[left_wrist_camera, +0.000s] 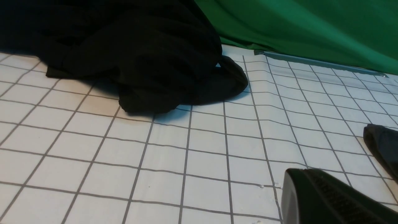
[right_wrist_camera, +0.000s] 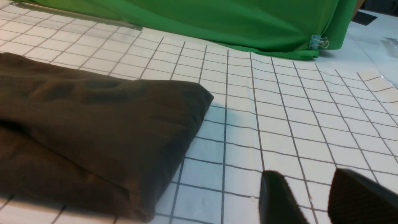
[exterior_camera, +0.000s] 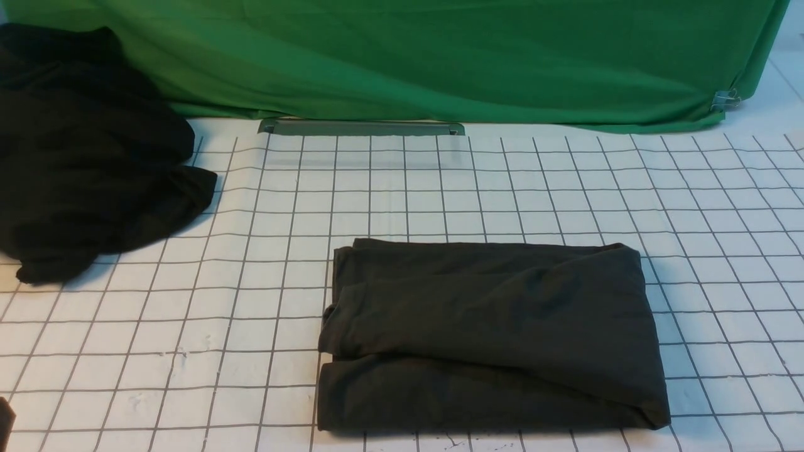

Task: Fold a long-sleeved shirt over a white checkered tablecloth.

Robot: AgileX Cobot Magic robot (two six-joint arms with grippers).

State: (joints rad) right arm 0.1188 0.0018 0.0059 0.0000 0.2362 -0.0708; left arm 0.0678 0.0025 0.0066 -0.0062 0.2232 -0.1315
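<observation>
The long-sleeved shirt (exterior_camera: 490, 333) lies folded into a dark charcoal rectangle on the white checkered tablecloth (exterior_camera: 188, 339), right of centre near the front edge. No logo or label shows. In the right wrist view the shirt (right_wrist_camera: 93, 124) has one folded corner towards my right gripper (right_wrist_camera: 306, 174). That gripper hovers over bare cloth beside it, open, with nothing between its fingers. My left gripper (left_wrist_camera: 300, 179) is shut and empty, low over the tablecloth (left_wrist_camera: 155, 155). The shirt's edge (left_wrist_camera: 384, 146) lies well to the right of it. Neither gripper touches the shirt.
A jet-black heap of cloth (exterior_camera: 81, 157) sits at the far left, also in the left wrist view as the black heap (left_wrist_camera: 140, 56). A green backdrop (exterior_camera: 440, 56) hangs along the back, with a grey metal bar (exterior_camera: 361, 127) at its foot and a binder clip (exterior_camera: 725, 98) at its right corner.
</observation>
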